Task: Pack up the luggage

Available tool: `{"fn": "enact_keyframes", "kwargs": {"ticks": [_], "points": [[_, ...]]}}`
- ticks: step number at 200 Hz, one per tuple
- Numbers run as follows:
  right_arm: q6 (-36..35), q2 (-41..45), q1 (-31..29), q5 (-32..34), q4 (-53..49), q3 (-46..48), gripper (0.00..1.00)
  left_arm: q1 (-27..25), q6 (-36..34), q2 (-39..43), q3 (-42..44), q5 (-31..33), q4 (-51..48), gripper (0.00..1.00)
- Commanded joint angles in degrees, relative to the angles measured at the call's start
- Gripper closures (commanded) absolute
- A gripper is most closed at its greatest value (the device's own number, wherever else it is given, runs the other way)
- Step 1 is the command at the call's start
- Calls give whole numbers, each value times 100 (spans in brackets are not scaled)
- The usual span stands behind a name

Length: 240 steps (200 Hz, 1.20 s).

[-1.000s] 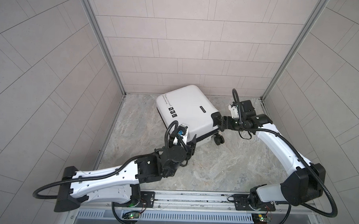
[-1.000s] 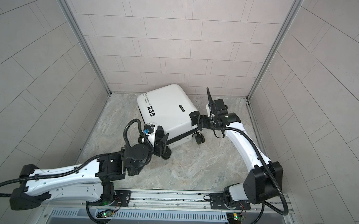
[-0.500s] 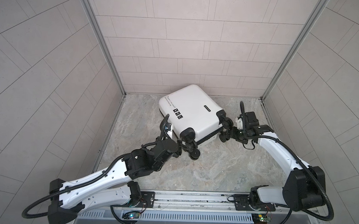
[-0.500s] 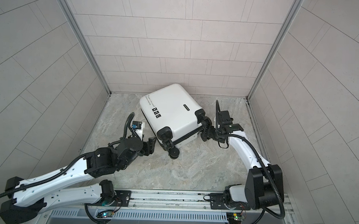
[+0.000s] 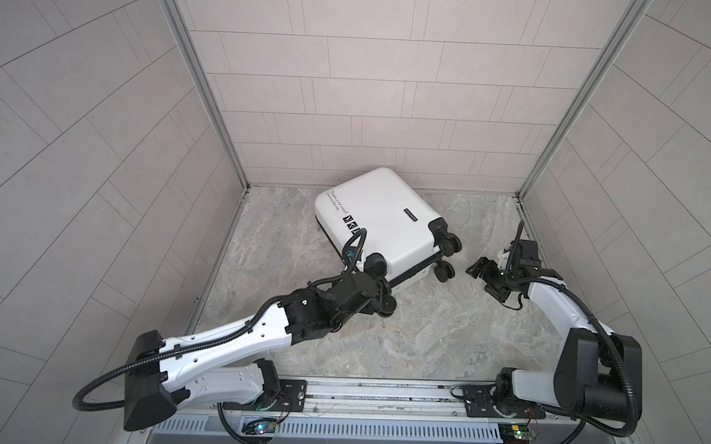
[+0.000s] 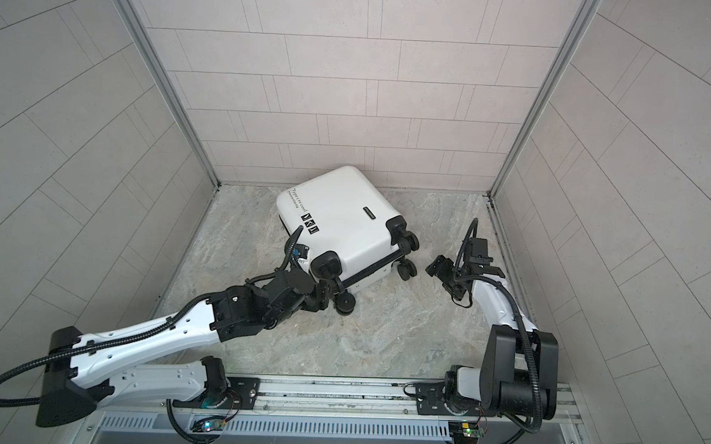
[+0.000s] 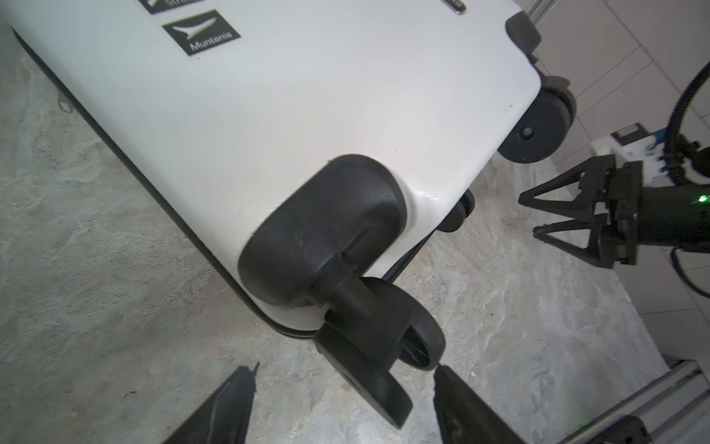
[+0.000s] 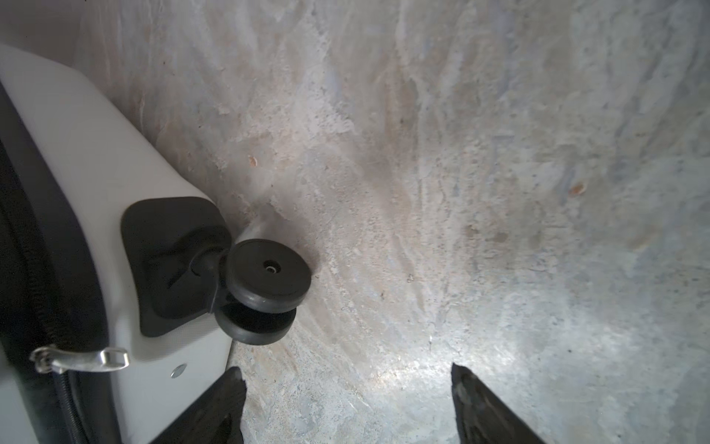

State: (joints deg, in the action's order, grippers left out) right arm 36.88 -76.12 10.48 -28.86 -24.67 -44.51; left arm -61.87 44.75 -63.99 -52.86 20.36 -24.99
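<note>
left wrist shows luggage (image 7: 307, 115) wheel (image 7: 422, 330) between jaws.

**A robot test booth in a lab**

This is a small booth, shaped like a box, in a robot lab. A back wall (image 5: 351, 87) and two side walls (image 5: 80, 157) covered in pale tiles stand around a bench (image 5: 423, 337) with a gray stone look. Shiny metal posts (image 5: 201, 80) run up the two back corners. Along the front edge lies a metal rail (image 5: 379, 391). Two white and black robot arms are fixed to it, the left arm (image 5: 233, 337) and the right arm (image 5: 548, 305). Black ribbed cables (image 5: 99, 385) loop off the arms. Below the rail sit little circuit boards (image 5: 260, 427) with tiny lights on, thin bare wires and a long slotted vent (image 5: 377, 430).
</note>
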Motion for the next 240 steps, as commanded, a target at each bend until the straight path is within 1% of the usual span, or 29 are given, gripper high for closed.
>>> {"fn": "enact_keyframes", "kwargs": {"ticks": [1,34,40,55,76,99,115,131,139,157,175,196,222,240], "points": [[259,-212,-28,-423,547,2,14,9,441,-197,-142,-324,488,20],[332,-570,-287,-500,759,-130,14,9,672,-649,-117,-624,935,16],[358,-624,-348,-498,807,-141,14,10,703,-718,-116,-642,993,10],[396,-770,-518,-446,900,-197,14,17,762,-884,-115,-672,1139,9],[630,-1055,-590,-536,1270,-142,14,54,781,-1044,-115,-592,1240,9],[961,-1298,-590,-655,1681,-68,16,112,791,-1064,-19,-320,1333,9],[1259,-1361,-586,-665,1959,43,16,154,763,-1076,40,-157,1352,9],[1582,-1315,-584,-637,2249,201,16,201,741,-1065,83,-139,1391,9],[1688,-1274,-585,-545,2281,246,17,210,712,-1075,97,-139,1394,10],[1805,-1254,-590,-394,2336,270,23,228,658,-1098,94,-112,1331,13],[1976,-1347,-591,-514,2598,302,28,247,595,-1076,149,-94,1298,17],[2094,-1419,-642,-551,2792,318,29,267,531,-1044,232,0,1256,23],[2104,-1479,-867,-481,2836,294,34,370,515,-931,436,100,1242,29],[2153,-1580,-1072,-462,2959,303,42,499,527,-768,625,134,1242,29]]}}
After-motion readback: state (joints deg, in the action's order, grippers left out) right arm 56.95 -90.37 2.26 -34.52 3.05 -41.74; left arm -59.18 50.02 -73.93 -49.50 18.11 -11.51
